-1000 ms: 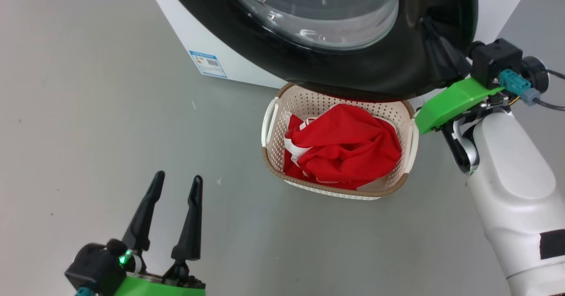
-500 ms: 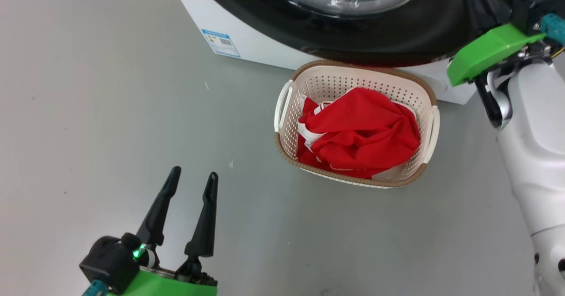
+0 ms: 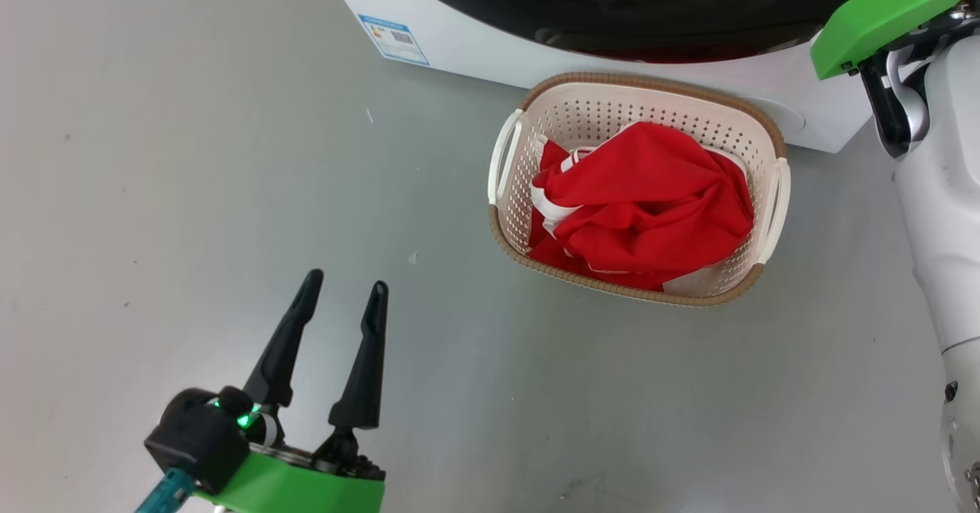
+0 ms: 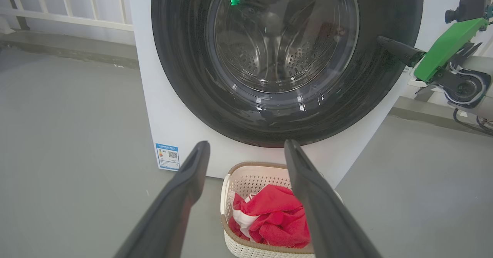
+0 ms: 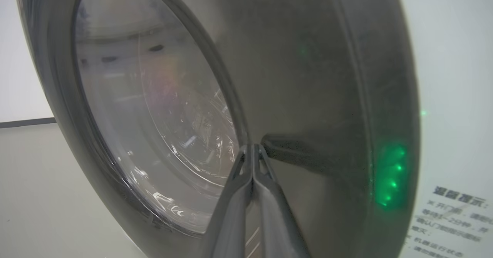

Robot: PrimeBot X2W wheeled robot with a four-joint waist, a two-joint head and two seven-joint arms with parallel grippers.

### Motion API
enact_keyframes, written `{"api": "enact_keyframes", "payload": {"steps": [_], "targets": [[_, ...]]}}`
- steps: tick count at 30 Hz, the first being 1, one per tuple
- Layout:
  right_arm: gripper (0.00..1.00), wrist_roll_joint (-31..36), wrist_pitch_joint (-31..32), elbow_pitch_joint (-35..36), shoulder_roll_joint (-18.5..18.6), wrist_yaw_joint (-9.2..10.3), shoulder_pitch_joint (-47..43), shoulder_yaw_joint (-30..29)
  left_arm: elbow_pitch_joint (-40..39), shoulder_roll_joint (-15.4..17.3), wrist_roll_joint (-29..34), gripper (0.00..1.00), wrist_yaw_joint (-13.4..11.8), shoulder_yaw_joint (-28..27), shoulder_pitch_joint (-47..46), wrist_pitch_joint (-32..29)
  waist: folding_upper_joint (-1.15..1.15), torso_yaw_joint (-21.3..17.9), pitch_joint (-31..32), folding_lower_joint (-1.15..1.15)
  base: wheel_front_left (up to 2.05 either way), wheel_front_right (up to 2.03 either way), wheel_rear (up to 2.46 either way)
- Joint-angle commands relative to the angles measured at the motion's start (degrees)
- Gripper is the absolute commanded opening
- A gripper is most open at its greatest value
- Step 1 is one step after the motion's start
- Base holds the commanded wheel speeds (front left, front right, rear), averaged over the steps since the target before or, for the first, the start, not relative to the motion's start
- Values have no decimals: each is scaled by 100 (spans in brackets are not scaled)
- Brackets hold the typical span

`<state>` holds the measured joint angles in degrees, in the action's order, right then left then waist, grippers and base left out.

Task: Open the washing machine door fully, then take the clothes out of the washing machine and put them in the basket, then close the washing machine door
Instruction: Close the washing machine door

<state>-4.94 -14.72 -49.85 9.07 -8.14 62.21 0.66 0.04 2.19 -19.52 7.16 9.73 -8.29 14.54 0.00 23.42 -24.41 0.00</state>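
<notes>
Before the washing machine, the basket, long axis along its front; left hand spread, right hand pressed together.

Door looks shut, basket on the floor below.
Red clothes lie in the basket; left gripper spread wide.

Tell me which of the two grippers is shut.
The right gripper: its jaws are pressed together, their ends against the washing machine door. The left gripper stands open above the floor.
</notes>
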Motion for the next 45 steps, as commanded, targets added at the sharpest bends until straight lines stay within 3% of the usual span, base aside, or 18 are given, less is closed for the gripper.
{"api": "enact_keyframes", "payload": {"steps": [1, 13, 20, 21, 23, 24, 35, 45], "targets": [[0, 71, -28, 109, 51, 65, 244, -98, -151, 69, 8, 100, 28, -155, -107, 46, 0, 0, -29, 0, 0, 0, 0], [0, 15, -28, 256, -149, 65, 123, -150, -94, 69, 87, 100, 32, -8, -188, 46, 0, -154, 52, 0, 0, 0, 0], [0, -212, -28, 583, -362, 65, -286, 175, -187, 69, -407, 100, 7, -195, -167, 46, 0, -371, 234, 0, 0, 0, 0], [4, -262, -28, 648, -398, 65, -376, 234, -171, 69, -451, 100, 4, -201, -156, 46, 0, -414, 267, 0, 0, 0, 0], [62, -371, -28, 775, -466, 65, -572, 379, -164, 69, -489, 100, -16, -227, -144, 46, 0, -513, 334, 0, 0, 0, 0], [100, -428, -28, 850, -496, 65, -687, 461, -149, 69, -491, 100, -15, -226, -134, 46, 0, -571, 370, 0, 0, 0, 0], [100, -1153, -28, 1906, -616, 65, -2235, 1328, -52, 69, -327, 100, -108, -423, -79, 46, 0, -1314, 784, 0, 0, 0, 0], [100, -1179, -28, 2752, -618, 65, -3430, 1216, 48, 69, -225, 100, -239, -656, 112, 46, 0, -1948, 1257, 0, 0, 0, 0]]}}
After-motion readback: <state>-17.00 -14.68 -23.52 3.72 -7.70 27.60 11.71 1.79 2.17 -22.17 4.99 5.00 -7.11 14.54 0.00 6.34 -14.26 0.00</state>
